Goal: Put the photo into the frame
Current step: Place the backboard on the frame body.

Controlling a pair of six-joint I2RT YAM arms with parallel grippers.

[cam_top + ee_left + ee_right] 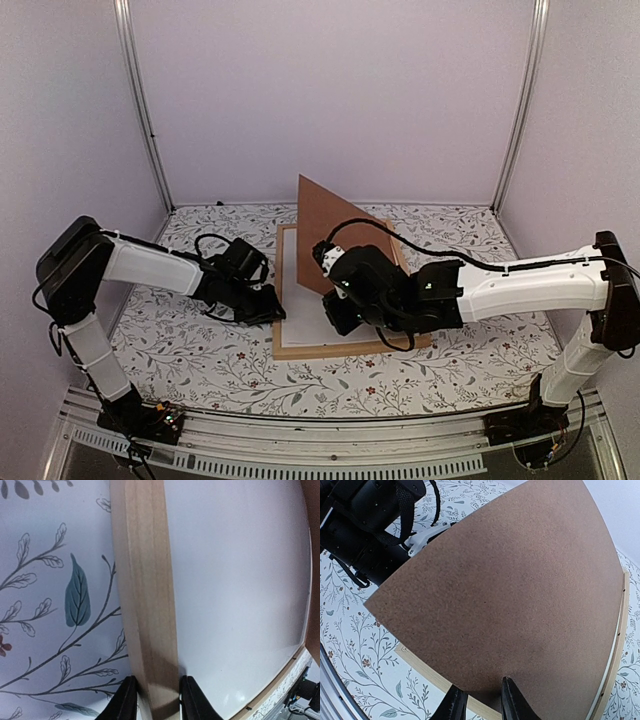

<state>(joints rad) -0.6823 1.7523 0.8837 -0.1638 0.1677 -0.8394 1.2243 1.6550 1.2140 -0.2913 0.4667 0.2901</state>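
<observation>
Two arms: both working at the frame (330, 350), mid-bench (200, 370).
Left gripper (152, 700): closed on the frame's left wooden bar, one finger on each side.
Right gripper (482, 700): part open at the near edge of the brown backing board (510, 595), which is tilted up over the frame.
Frame: flat on the floral bench.
Photo (235, 590): white sheet lying inside the frame, blank side up; print not visible.

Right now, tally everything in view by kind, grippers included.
frame: 1
brown board: 1
white sheet in the frame: 1
grippers (left gripper, right gripper): 2
Total: 5
</observation>
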